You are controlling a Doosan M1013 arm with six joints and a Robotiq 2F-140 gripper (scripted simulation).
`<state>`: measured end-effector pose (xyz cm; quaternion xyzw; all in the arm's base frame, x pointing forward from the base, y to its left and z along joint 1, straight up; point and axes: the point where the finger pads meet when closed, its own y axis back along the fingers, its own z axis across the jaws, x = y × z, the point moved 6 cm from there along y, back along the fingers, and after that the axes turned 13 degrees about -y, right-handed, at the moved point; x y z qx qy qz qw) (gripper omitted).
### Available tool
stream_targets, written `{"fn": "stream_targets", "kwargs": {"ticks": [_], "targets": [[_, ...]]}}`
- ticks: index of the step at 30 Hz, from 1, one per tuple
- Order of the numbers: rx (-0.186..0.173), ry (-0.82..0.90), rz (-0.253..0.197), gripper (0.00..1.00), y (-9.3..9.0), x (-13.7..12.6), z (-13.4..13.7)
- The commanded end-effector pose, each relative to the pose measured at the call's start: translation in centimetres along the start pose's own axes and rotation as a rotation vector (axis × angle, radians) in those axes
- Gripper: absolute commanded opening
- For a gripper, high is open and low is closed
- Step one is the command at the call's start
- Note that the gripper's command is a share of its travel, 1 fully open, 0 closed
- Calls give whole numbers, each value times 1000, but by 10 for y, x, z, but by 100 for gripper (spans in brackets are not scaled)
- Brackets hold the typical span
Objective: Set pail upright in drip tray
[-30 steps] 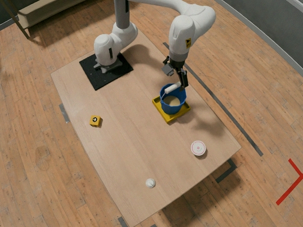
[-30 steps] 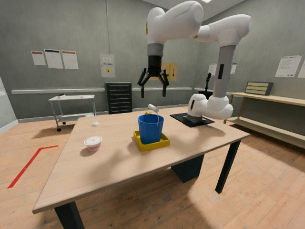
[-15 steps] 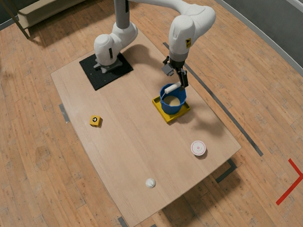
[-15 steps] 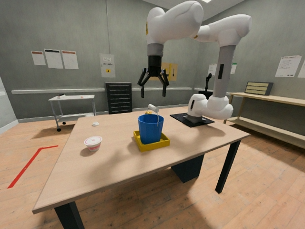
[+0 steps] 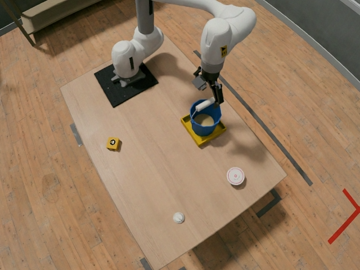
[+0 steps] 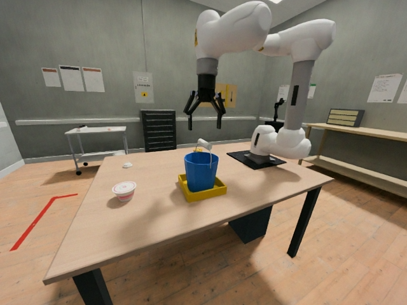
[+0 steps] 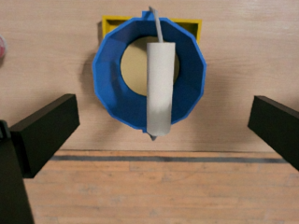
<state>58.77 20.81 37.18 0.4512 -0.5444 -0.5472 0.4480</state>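
The blue pail stands upright inside the yellow drip tray. Its white handle grip stands raised over the pail's mouth. My gripper is open and empty. It hangs straight above the pail, clear of the handle, with a finger on each side in the wrist view.
On the table lie a yellow cube, a white and pink cup and a small white knob. The arm's base on a black mat stands at the table's back.
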Motion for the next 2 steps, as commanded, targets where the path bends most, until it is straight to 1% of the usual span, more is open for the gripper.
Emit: {"fn": "stream_targets", "kwargs": {"ticks": [1,2], "targets": [[1,0,-1,100,1,0,0],[1,0,-1,100,1,0,0]]}}
